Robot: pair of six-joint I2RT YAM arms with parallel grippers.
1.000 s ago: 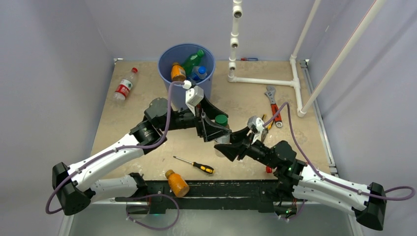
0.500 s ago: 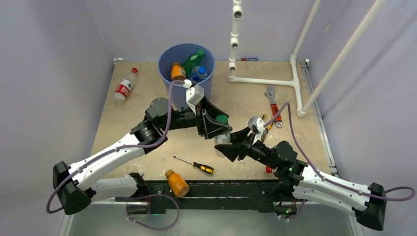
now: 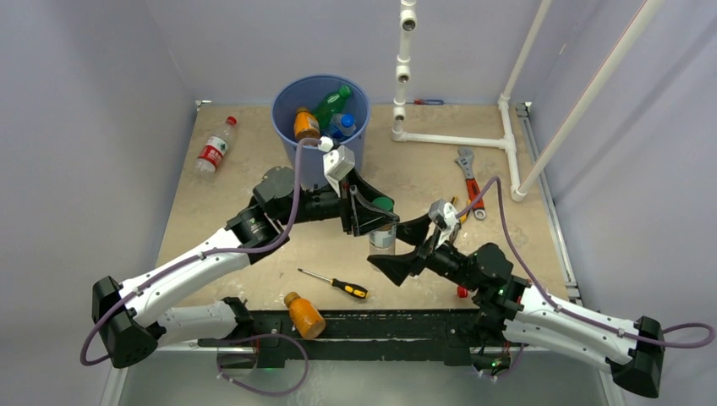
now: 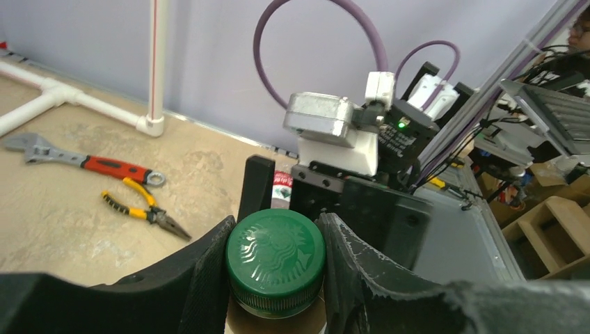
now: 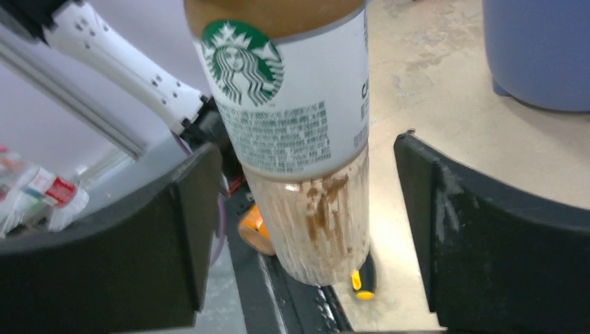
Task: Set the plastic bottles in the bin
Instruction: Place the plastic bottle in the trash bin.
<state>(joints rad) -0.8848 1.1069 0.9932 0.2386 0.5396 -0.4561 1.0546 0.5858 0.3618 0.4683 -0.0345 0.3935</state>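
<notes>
Three bottles lie inside the bin (image 3: pixel 283 135), which stands at the far side of the bench (image 3: pixel 254 169): an orange bottle (image 3: pixel 305 123), a green bottle (image 3: pixel 332 103) and a clear bottle with a blue cap (image 3: pixel 342 125). They lean on each other near the top of the bin.

Just near of the bin, the left end effector (image 3: pixel 380 211) is clamped on the green cap (image 4: pixel 276 254) of the green-capped bottle (image 3: pixel 382 238). In the left wrist view both fingers (image 4: pixel 209 278) press on the sides of the cap. This bottle stands upright, has a white label, and has brown marks inside its clear lower part. Its bottom does not touch the bench.

The right end effector (image 3: pixel 397 247) is around the lower part of the same bottle, with its fingers (image 5: pixel 445 223) wide apart. In the right wrist view there is a gap on each side, so they do not touch the bottle.

A red-label bottle (image 3: pixel 213 150) lies at the far left of the bench, well apart from the bin. A second orange bottle (image 3: pixel 303 315) lies at the near edge, close to a screwdriver (image 3: pixel 334 283). A wrench (image 3: pixel 467 173) lies to the right.
</notes>
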